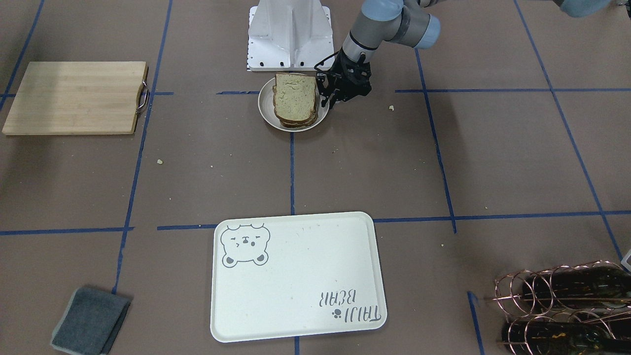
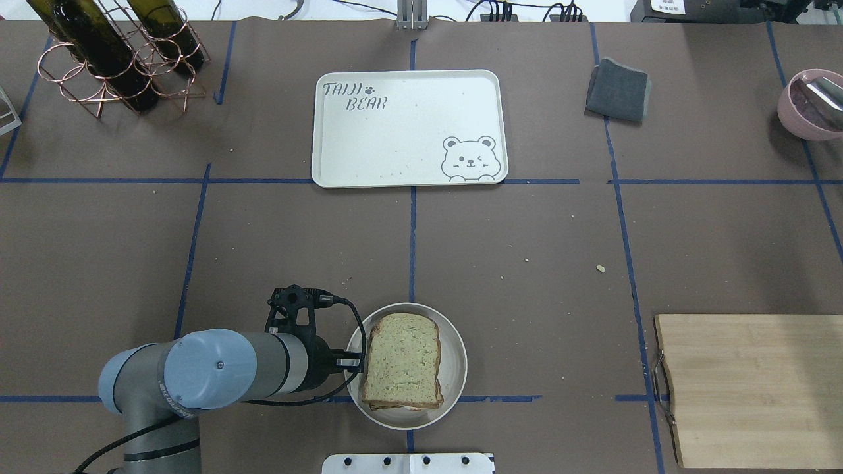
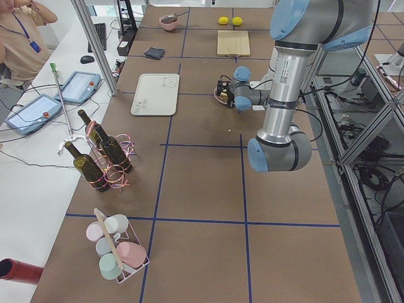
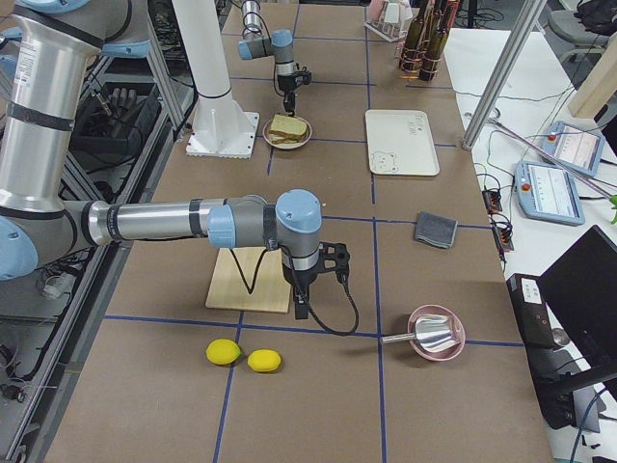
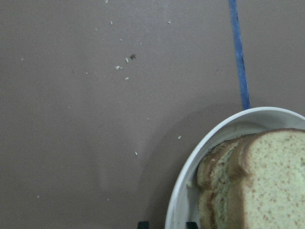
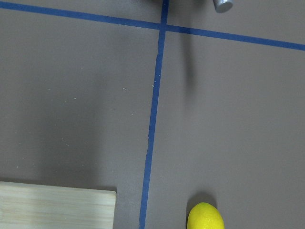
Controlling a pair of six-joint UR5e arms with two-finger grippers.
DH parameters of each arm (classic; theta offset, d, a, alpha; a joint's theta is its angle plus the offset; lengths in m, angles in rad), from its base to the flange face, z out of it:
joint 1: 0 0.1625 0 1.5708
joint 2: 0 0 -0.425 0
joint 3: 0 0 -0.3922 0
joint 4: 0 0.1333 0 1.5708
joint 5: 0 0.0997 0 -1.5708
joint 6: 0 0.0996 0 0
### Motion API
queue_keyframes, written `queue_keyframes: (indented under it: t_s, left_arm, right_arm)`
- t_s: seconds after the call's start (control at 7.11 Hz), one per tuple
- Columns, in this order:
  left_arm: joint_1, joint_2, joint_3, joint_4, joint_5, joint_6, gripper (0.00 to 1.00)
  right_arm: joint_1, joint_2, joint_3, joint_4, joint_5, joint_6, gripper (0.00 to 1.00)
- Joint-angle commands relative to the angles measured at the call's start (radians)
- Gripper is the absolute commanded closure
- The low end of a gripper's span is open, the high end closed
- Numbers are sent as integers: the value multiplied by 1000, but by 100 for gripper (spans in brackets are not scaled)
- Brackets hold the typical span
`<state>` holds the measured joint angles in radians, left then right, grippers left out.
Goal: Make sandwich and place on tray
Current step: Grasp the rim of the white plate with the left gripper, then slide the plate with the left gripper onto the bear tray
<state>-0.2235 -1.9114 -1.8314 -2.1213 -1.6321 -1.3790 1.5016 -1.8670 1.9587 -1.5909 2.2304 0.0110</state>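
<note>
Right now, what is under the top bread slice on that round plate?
Lower bread slices, only their crust edges showing, then the plate. The top slice covers any filling.

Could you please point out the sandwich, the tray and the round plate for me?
sandwich (image 2: 402, 359), overhead exterior view, middle of the top bread slice.
tray (image 2: 402, 131), overhead exterior view, bare middle of its surface.
plate (image 2: 463, 366), overhead exterior view, its right-hand rim.
</note>
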Motion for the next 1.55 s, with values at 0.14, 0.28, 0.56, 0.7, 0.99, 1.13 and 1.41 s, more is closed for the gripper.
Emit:
queue_keyframes:
  t_s: [0.14, 0.28, 0.56, 0.7, 0.99, 1.13, 1.41]
  left_arm:
    - [9, -5, 1, 0, -2, -5, 100]
    - [7, -3, -9, 1, -8, -3, 100]
    - [-47, -8, -20, 1, -38, 1, 100]
    - [-138, -18, -13, 4, -152, 6, 100]
    - [-305, -140, 64, 65, -234, 84, 100]
    - [-392, -243, 167, 102, -274, 127, 100]
    - [-537, -456, 448, 93, -328, 234, 100]
  right_arm:
    - [0, 0, -1, 0, -2, 1, 0]
    - [0, 0, -3, 0, -2, 1, 0]
    - [2, 3, -7, 0, -3, 4, 0]
    - [3, 6, -9, 0, -5, 4, 0]
    - [3, 6, -10, 0, -5, 4, 0]
    - [3, 6, -11, 0, -5, 4, 0]
    - [3, 6, -12, 0, -5, 1, 0]
